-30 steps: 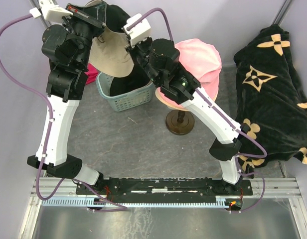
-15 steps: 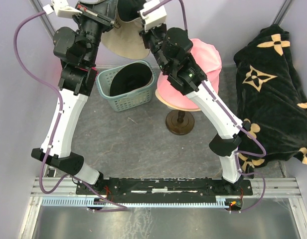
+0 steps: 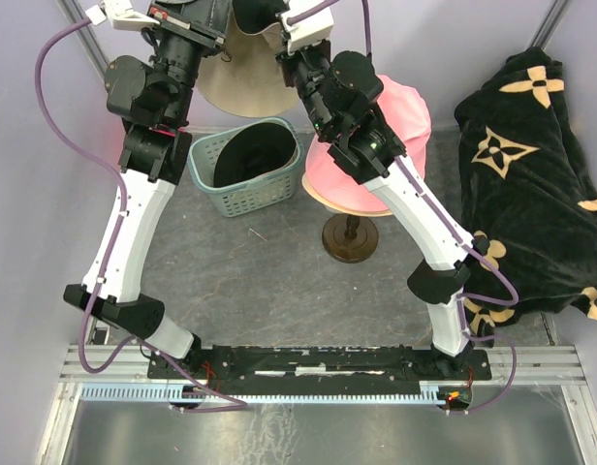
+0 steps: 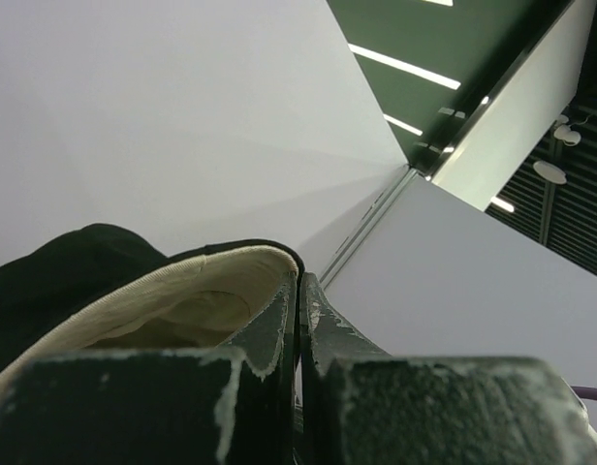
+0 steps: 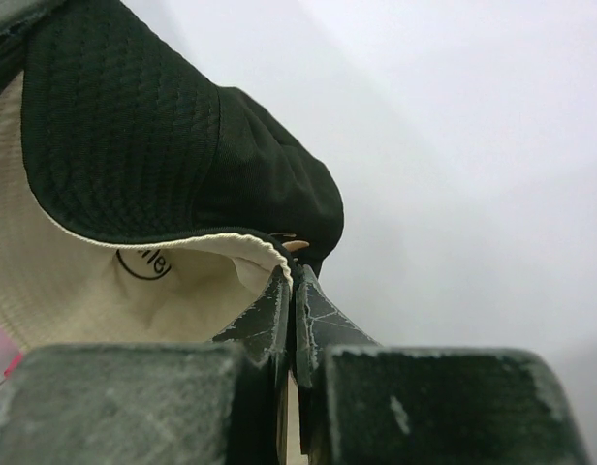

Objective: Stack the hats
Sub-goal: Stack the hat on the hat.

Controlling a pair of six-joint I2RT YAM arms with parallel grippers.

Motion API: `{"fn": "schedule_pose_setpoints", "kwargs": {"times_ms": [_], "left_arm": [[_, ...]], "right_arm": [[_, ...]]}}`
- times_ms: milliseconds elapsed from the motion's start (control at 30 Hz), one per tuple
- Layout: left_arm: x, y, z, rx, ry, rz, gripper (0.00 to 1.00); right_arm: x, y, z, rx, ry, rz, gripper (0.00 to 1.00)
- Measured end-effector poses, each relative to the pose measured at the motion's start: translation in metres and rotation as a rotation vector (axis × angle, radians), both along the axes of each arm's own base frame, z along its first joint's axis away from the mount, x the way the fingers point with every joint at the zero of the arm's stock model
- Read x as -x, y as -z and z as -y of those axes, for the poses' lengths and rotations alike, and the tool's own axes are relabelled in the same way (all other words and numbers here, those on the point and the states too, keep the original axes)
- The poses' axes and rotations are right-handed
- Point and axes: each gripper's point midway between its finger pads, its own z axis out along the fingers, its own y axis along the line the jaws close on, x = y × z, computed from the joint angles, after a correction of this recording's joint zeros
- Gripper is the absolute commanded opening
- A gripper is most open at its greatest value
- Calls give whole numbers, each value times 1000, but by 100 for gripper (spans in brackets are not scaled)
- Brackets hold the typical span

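Observation:
A hat, black outside with a cream lining (image 3: 242,85), hangs in the air at the far edge, stretched between my two grippers. My left gripper (image 3: 213,27) is shut on its brim; the left wrist view shows the cream brim (image 4: 182,300) pinched at the gripper's (image 4: 298,283) tips. My right gripper (image 3: 279,21) is shut on the opposite brim edge, where the black quilted crown (image 5: 163,145) rises over the gripper's (image 5: 294,276) tips. A pink hat (image 3: 400,107) sits on a stand, a cream layer (image 3: 345,199) showing under it.
A teal basket (image 3: 213,184) with dark fabric inside (image 3: 248,155) stands below the held hat. The stand's brown round foot (image 3: 350,238) is right of it. A large black cloth with beige flowers (image 3: 531,174) fills the right side. Grey walls close in at the back.
Both arms have lifted the black-and-cream hat up and away from the basket toward the far edge. The basket's dark inside now shows. Both grips are unchanged.

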Motion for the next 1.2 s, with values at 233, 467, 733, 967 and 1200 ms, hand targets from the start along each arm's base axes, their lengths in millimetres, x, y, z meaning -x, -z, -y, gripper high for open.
{"fn": "schedule_pose_setpoints", "kwargs": {"times_ms": [233,467,733,967,1200], "left_arm": [[-5,3,10,19,55,5,3],[-14,9,24,27,122,7,3],[-34,27,44,23,198,-37,3],[-36,29,60,16,269,-36,3],[-40,33,72,10,315,-33,3]], "right_arm": [[-4,-7,19,-3,47,9,2],[-6,-19,43,-24,92,22,2],[-4,-36,74,-52,140,42,2],[0,-51,101,-75,177,65,2],[-9,-42,114,-57,211,47,1]]}}
